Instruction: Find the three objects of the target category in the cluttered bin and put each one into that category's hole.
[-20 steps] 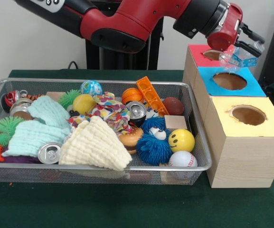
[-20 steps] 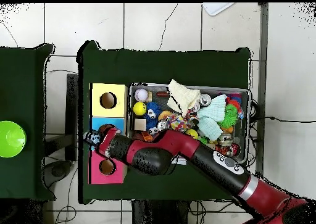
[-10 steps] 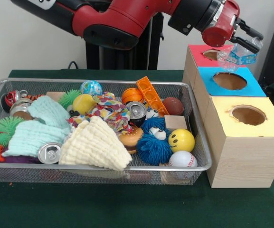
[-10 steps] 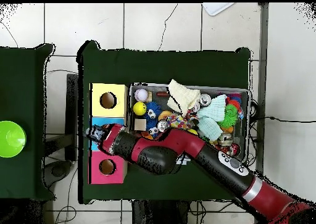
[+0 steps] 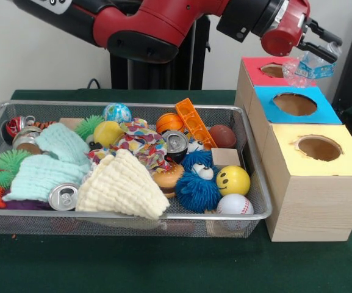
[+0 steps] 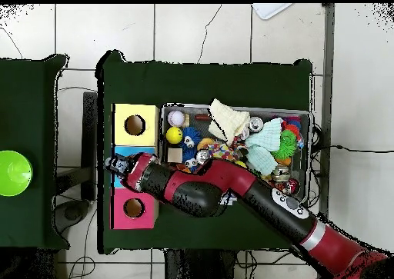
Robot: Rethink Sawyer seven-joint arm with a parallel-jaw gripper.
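Note:
My gripper (image 5: 319,50) is shut on a crushed clear plastic bottle with a blue label (image 5: 307,67). It holds the bottle in the air above the far edge of the blue-topped box (image 5: 294,104), next to the red-topped box (image 5: 267,68). In the overhead view the gripper (image 6: 114,167) hangs over the blue box at the row's left edge. The silver wire mesh bin (image 5: 256,183) lies left of the boxes, full of toys. I see no other bottles in it.
A yellow-topped box (image 5: 319,148) stands nearest the camera. The bin holds silver cans (image 5: 62,196), folded cloths (image 5: 122,186), a blue fuzzy toy (image 5: 197,183), a smiley ball (image 5: 233,180), a baseball (image 5: 235,204) and an orange block (image 5: 195,122). A green bowl (image 6: 14,173) sits on a side table.
The gripper with the bottle has risen a little in the front view, staying above the far boxes.

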